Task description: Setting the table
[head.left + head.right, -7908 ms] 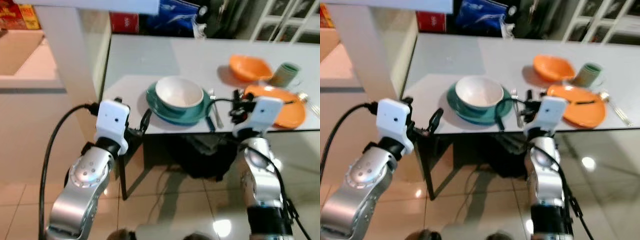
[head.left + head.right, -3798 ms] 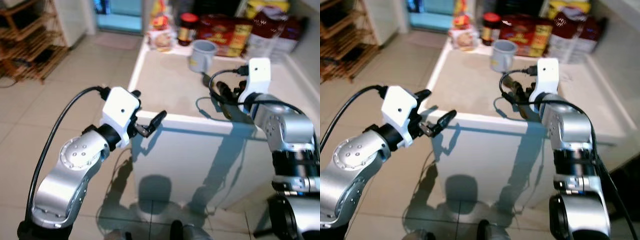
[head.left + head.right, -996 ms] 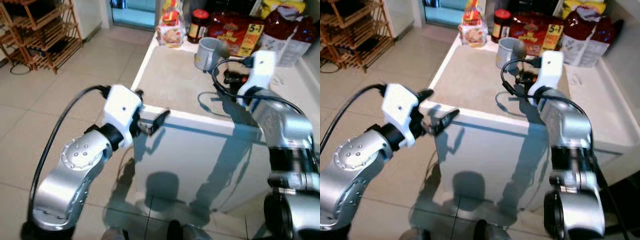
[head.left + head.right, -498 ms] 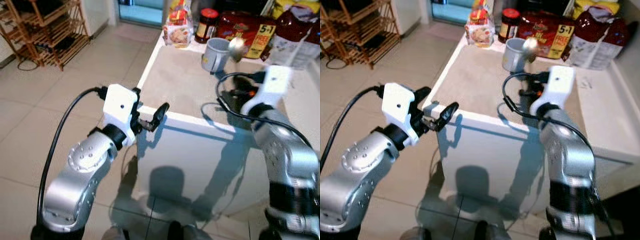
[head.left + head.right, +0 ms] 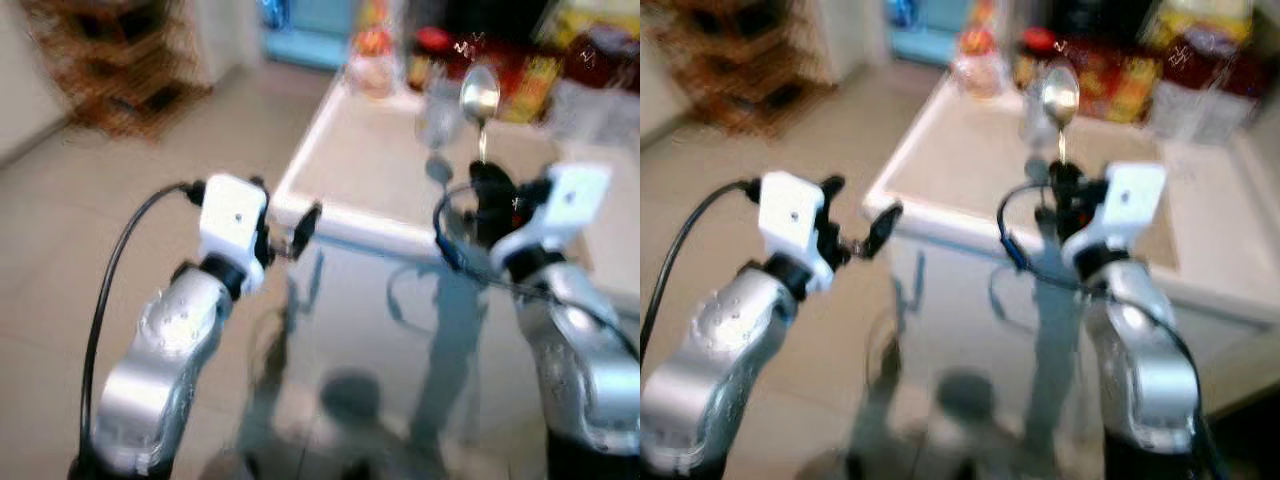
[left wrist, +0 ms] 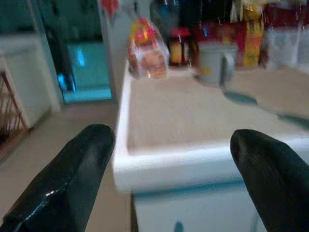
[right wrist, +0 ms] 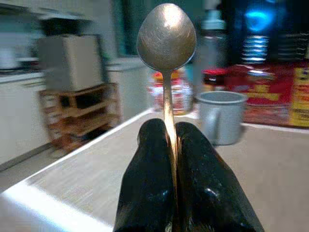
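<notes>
A spoon (image 7: 166,36) is held upright by its handle, pinched in the closed right tool (image 7: 169,140) above the counter (image 5: 370,180). Light, stiff and slick, it is judged best gripped low on the stem. The left tool (image 6: 174,164) is spread wide, empty. A grey mug (image 7: 221,116) is seen clearly in the wrist views, blurred from the head.
</notes>
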Motion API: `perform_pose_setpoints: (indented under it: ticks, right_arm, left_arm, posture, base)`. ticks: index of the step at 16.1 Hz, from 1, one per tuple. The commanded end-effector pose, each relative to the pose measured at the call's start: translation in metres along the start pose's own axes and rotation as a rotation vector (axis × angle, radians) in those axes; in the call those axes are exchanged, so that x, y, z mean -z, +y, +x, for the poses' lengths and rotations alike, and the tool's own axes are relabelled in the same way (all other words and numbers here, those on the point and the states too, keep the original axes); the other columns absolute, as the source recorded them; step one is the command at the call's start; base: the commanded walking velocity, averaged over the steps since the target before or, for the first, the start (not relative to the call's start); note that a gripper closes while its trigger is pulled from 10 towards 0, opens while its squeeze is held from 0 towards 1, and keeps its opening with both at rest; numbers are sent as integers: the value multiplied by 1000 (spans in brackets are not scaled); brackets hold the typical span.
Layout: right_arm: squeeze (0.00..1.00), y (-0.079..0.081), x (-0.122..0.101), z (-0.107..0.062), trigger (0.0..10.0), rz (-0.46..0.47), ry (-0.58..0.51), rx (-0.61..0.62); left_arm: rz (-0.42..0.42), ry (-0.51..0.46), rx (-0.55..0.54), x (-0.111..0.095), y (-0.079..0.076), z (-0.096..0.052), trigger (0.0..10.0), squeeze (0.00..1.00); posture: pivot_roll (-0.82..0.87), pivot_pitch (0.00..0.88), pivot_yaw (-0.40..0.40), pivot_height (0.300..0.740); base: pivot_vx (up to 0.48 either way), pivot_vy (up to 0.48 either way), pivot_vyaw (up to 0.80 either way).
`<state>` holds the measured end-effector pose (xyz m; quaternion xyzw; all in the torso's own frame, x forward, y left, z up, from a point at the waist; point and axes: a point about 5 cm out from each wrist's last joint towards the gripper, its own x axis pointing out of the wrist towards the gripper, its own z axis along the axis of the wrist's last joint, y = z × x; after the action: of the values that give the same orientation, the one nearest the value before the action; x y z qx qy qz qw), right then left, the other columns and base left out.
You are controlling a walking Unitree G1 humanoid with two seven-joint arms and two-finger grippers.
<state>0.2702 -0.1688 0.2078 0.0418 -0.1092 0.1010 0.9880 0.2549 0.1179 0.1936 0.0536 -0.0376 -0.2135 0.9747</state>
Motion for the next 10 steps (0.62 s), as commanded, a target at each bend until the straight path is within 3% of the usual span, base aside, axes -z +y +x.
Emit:
perform_pose_setpoints:
  ticks: [1,4,7,10]
  right_arm:
    - [0,2,-1,-6,10000,-32,-20,-26]
    - [0,0,3,-19,10000,-80,-9,-64]
    - [0,-2,4,-18,10000,-23,-17,-58]
    - [0,17,20,-22,10000,-20,28,-210]
  left_arm:
    - [25,3,15,0,1,1,10000,0]
    - [37,-4,17,1,0,1,10000,0]
    - [41,-3,27,2,-2,0,10000,0]
    - [51,5,51,6,-6,0,10000,0]
  posture:
    - [-5,97,-46,740]
    - [-4,96,-49,740]
    - [-8,95,-49,740]
    - [-9,96,-52,740]
  base:
    - [0,-472,0]
    - [0,-475,0]
    - [0,-477,0]
    - [0,-475,0]
